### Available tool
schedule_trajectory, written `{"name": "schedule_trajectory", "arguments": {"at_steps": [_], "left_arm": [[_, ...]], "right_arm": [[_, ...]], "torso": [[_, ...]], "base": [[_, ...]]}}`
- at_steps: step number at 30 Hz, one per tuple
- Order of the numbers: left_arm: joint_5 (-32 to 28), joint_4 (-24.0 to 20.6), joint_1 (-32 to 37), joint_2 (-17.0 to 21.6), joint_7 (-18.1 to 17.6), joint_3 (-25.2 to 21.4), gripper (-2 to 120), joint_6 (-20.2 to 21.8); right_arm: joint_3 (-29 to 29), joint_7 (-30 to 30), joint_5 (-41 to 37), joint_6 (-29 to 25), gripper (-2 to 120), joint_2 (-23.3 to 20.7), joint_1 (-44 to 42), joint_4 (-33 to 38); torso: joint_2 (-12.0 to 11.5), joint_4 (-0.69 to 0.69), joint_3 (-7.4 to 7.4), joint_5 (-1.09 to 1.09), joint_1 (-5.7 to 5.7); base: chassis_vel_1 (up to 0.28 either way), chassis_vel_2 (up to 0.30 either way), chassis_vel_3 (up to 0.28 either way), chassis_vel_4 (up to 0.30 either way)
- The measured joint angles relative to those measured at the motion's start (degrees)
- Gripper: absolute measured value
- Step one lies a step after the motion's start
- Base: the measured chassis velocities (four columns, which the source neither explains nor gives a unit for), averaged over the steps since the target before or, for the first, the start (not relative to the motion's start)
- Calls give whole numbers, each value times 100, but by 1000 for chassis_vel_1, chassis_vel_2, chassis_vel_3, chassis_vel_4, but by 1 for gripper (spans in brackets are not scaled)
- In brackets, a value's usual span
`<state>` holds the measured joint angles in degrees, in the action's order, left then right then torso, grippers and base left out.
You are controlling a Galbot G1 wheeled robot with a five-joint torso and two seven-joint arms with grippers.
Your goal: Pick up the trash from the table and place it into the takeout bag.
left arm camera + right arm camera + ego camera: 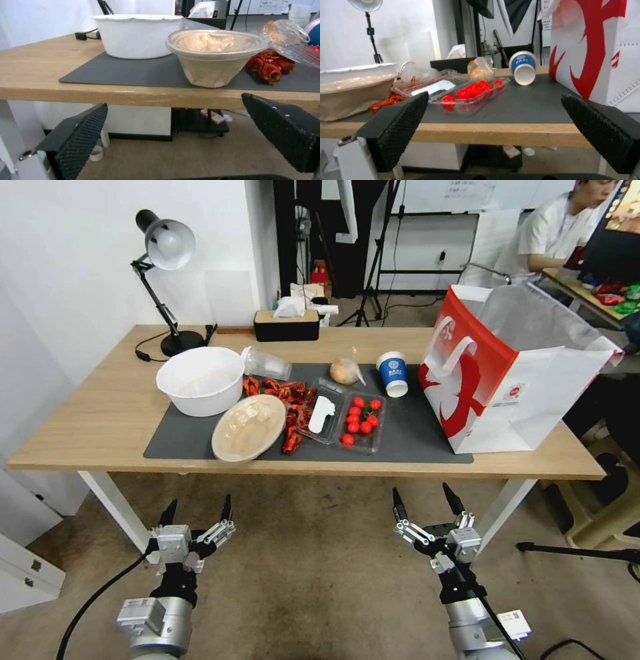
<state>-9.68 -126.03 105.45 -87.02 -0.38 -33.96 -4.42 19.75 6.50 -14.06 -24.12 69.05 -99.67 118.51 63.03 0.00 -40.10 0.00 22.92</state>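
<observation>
— So both our grippers, left gripper [198,517] and right gripper [427,500], hang spread apart below the table's [87,427] near edge, holding nothing; which first?

— We'd start with the paper cup [393,373] beside the bag [513,373], on our right

Round white emblem with small print on the blue-white paper cup [392,372], lying ahead of the right gripper [427,500] on the mat; letters too small to read. Small round red-and-green sticker on the white front of the takeout bag [515,392], to the right of that gripper; its text not legible. Faint writing on the far whiteboard [470,192], unreadable.
</observation>
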Motion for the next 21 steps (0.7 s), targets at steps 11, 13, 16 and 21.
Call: {"name": "schedule_trajectory", "arguments": {"at_steps": [11, 13, 16, 21], "left_arm": [[-37, 10, -40, -13, 9, 23, 100, -6], [-41, 16, -45, -6, 9, 15, 100, -7], [-43, 16, -61, 7, 9, 12, 100, -7], [-5, -7, -67, -10, 4, 17, 100, 20]], "right_arm": [[-78, 72, 27, 389, 100, -44, 181, 2], [-159, 118, 17, 594, 100, -55, 311, 23], [-401, 204, 2, 1053, 100, -82, 771, 23], [-921, 483, 12, 1883, 100, -99, 2072, -75]], "torso": [[0, -2, 0, 0, 0], [0, -2, 0, 0, 0], [0, -1, 0, 0, 0], [-1, 1, -2, -1, 1]], "base": [[0, 0, 0, 0], [0, 0, 0, 0], [0, 0, 0, 0], [0, 0, 0, 0]]}}
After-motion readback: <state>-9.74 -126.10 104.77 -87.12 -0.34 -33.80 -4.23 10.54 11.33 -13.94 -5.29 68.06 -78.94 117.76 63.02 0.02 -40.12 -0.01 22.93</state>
